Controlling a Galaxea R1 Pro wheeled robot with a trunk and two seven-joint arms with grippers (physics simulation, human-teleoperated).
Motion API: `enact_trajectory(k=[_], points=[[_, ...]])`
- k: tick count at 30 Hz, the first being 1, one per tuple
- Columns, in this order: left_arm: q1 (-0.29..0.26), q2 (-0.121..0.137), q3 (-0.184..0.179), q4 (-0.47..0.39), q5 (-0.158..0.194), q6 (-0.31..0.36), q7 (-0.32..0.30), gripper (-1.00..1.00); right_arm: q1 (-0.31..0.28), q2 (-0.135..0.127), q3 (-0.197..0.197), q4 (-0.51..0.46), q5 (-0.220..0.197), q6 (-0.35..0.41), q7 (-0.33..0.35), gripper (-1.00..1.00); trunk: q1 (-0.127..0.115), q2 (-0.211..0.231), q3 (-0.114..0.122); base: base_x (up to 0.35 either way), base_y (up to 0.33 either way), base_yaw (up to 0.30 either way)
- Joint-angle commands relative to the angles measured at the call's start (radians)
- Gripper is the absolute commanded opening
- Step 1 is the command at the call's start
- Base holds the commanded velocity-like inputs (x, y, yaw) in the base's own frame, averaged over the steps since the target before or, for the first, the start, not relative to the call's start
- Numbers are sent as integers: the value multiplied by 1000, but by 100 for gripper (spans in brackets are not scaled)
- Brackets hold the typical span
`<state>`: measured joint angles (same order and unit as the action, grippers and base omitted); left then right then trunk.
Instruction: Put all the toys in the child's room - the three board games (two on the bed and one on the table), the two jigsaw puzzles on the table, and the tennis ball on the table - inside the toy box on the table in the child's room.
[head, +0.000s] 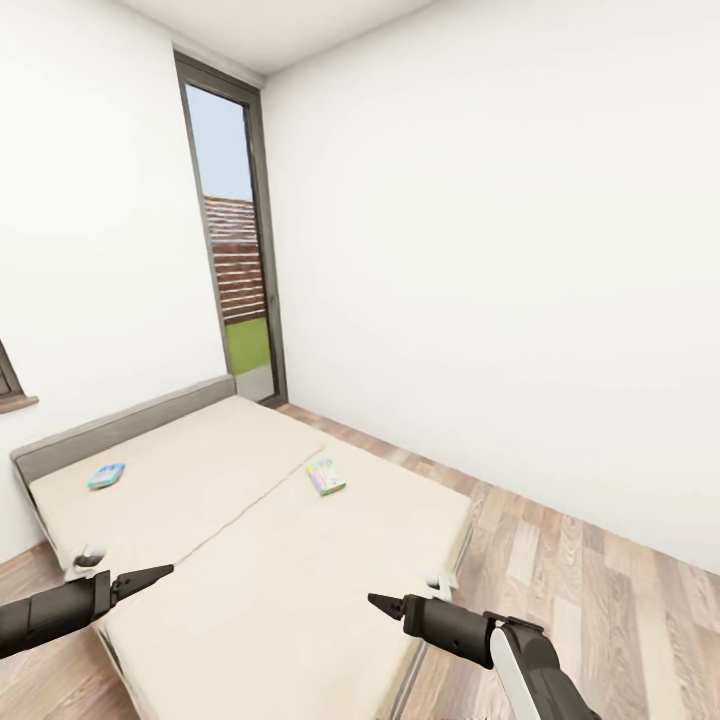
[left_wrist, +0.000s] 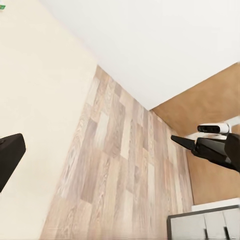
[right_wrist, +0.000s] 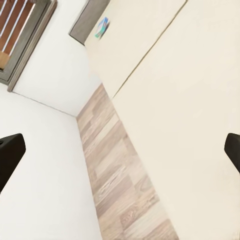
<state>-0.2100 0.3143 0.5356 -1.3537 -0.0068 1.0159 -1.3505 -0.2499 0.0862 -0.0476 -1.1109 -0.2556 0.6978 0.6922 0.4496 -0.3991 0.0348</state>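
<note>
Two board games lie on the beige bed (head: 250, 540): a blue one (head: 105, 476) near the grey headboard (head: 120, 428) and a pale green-edged one (head: 326, 476) further along the mattress. My left gripper (head: 165, 572) and right gripper (head: 375, 600) hover over the near end of the bed, well short of both boxes. Both are open and empty, with fingers (right_wrist: 10, 155) wide apart in the right wrist view. The blue board game (right_wrist: 102, 27) also shows there, far off. The table, toy box, jigsaw puzzles and tennis ball are out of view.
A tall window (head: 235, 280) stands in the corner behind the bed. Wooden floor (head: 600, 590) runs along the bed's right side to the white wall. In the left wrist view a grey cabinet (left_wrist: 205, 225) shows past my right gripper (left_wrist: 175, 137).
</note>
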Motion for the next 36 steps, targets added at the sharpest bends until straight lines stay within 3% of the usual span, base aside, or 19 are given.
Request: enact_trajectory(k=[1,20,36], points=[[0,0,1,1,-1,10,-5,100,0,1,-3,0,-2,6,3,100,0,-1,-2,0,231,-163],[0,1,3,1,-1,11,-6,100,0,1,-3,0,-2,6,3,100,0,-1,-25,-43,138,-171],[0,2,4,1,-1,10,-6,100,0,1,-3,0,-3,7,3,100,0,-1,-29,-110,145,-262]])
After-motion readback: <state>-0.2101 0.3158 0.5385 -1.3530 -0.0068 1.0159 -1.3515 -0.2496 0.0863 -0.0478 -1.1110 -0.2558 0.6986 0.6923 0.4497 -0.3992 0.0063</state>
